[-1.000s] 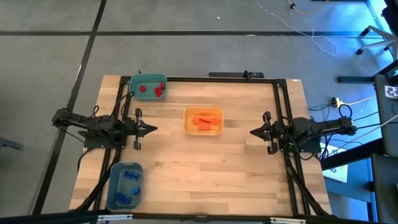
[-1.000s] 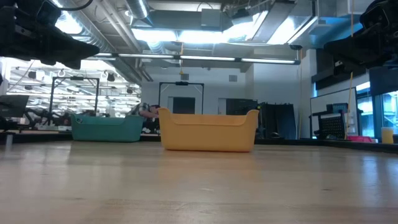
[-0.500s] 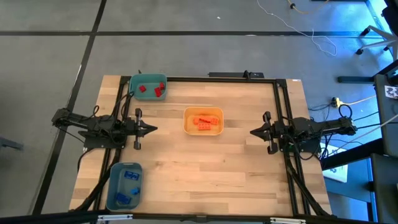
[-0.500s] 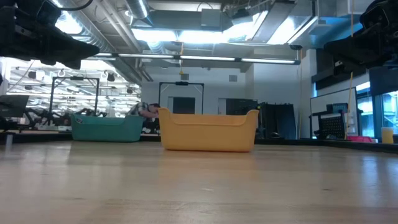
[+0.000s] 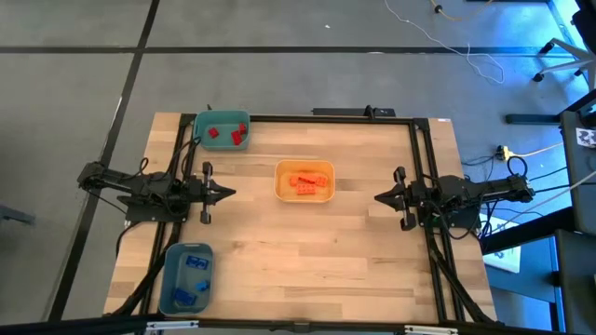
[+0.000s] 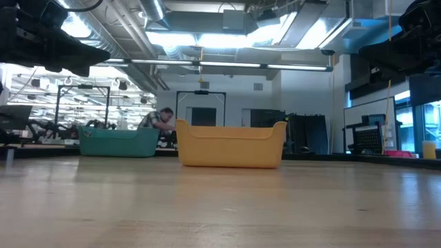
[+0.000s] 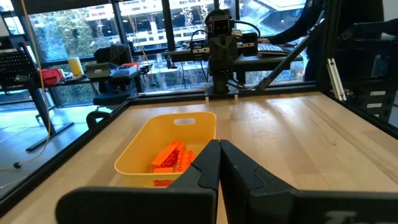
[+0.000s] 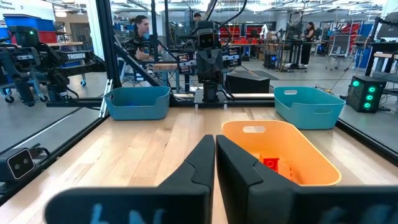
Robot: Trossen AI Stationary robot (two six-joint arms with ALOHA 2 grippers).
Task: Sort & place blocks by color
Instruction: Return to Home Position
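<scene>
On the pale wooden bench point(image 5: 307, 251), every small plastic brick in sight sits in a bin. The red blocks point(image 5: 228, 134) are in the teal rectangular bin point(image 5: 197, 130) at one left-side corner. The orange blocks point(image 5: 305, 182) are in the yellow-orange bin point(image 5: 278, 181) at the centre, and the blue blocks point(image 5: 197, 264) are in the blue bin point(image 5: 165, 279) at the other left-side corner. The left gripper point(image 5: 226, 194) and right gripper point(image 5: 379, 197) face each other from opposite sides, fingers pressed together, holding nothing, apart from all bins. Little looks at risk. The blue bin lies close to the left arm's base, so a careless swing there could nudge it toward the edge.
</scene>
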